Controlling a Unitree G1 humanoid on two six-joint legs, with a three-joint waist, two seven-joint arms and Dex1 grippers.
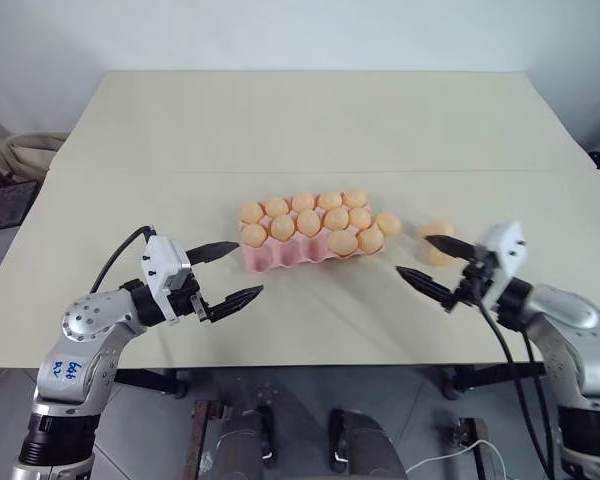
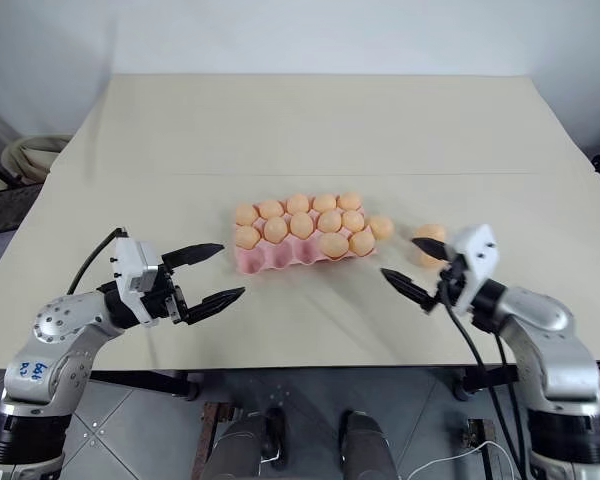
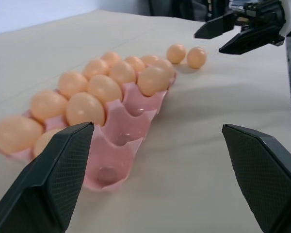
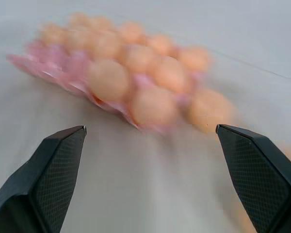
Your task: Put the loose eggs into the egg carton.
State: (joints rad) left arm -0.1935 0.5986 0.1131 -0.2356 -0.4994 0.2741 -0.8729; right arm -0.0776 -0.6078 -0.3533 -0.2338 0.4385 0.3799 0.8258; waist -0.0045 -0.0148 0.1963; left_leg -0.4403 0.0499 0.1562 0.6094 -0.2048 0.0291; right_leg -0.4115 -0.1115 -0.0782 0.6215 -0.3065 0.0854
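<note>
Left eye view, near edge of the table (image 1: pixel 310 110): the left gripper (image 1: pixel 225 272) hangs on the near left, jaws spread wide and holding nothing, fingers aimed right toward the egg carton (image 1: pixel 280 258). The right gripper (image 1: pixel 437 265) hangs on the near right, jaws likewise spread wide and holding nothing, fingers aimed left.

Between and slightly beyond the two grippers, the egg carton lies at the table's middle. Its near row has open cups at the left end; the remaining cups hold eggs.

Just beside the carton's right end, one loose egg (image 1: pixel 388 224) lies on the table; contact with the carton cannot be determined. Further right, two more loose eggs lie apart from the carton, partly hidden behind the right gripper's far finger.
</note>
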